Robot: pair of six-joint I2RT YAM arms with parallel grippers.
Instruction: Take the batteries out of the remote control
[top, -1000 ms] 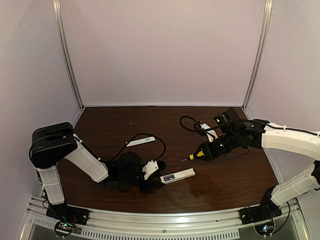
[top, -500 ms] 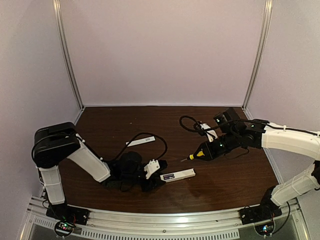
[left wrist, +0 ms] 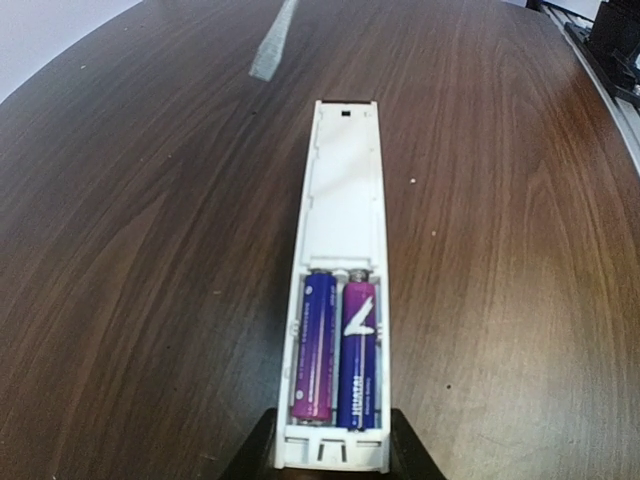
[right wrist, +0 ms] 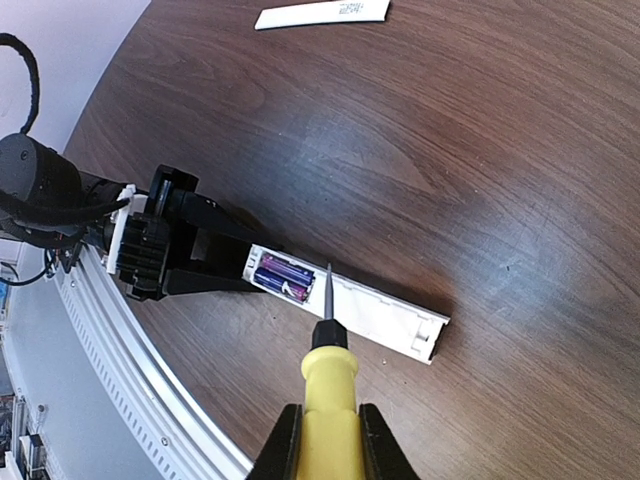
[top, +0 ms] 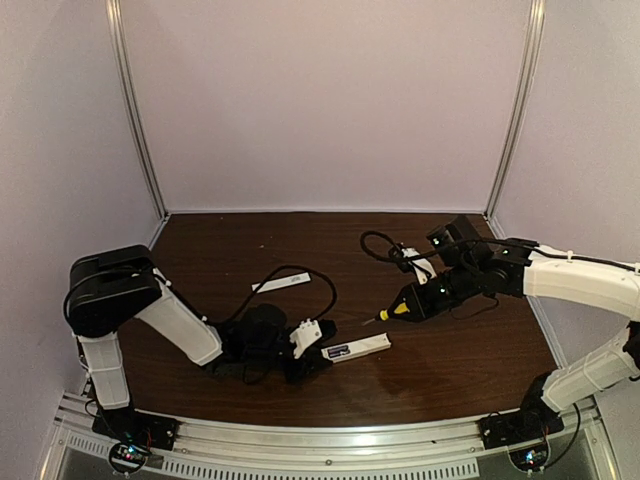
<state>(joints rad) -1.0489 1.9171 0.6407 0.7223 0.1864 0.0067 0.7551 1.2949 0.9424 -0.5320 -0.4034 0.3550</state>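
Observation:
The white remote control (top: 357, 350) lies back up on the brown table, cover off. Two purple batteries (left wrist: 316, 350) sit side by side in its open bay (right wrist: 285, 275). My left gripper (left wrist: 333, 452) is low on the table, its black fingers (left wrist: 408, 450) pressed against both sides of the remote's battery end (top: 325, 354). My right gripper (right wrist: 330, 440) is shut on a yellow-handled screwdriver (right wrist: 330, 385). The screwdriver's tip hangs above the remote, just beside the batteries. From above, the screwdriver (top: 398, 310) points down-left toward the remote.
The thin white cover strip (top: 280, 284) lies apart on the table behind the left arm, also in the right wrist view (right wrist: 322, 14). A black cable (top: 318, 280) loops near it. A metal rail (top: 320, 440) runs along the table's front edge.
My left gripper's fingers have drawn in around the remote's battery end, and the left arm has shifted slightly right. The right arm and screwdriver have barely moved.

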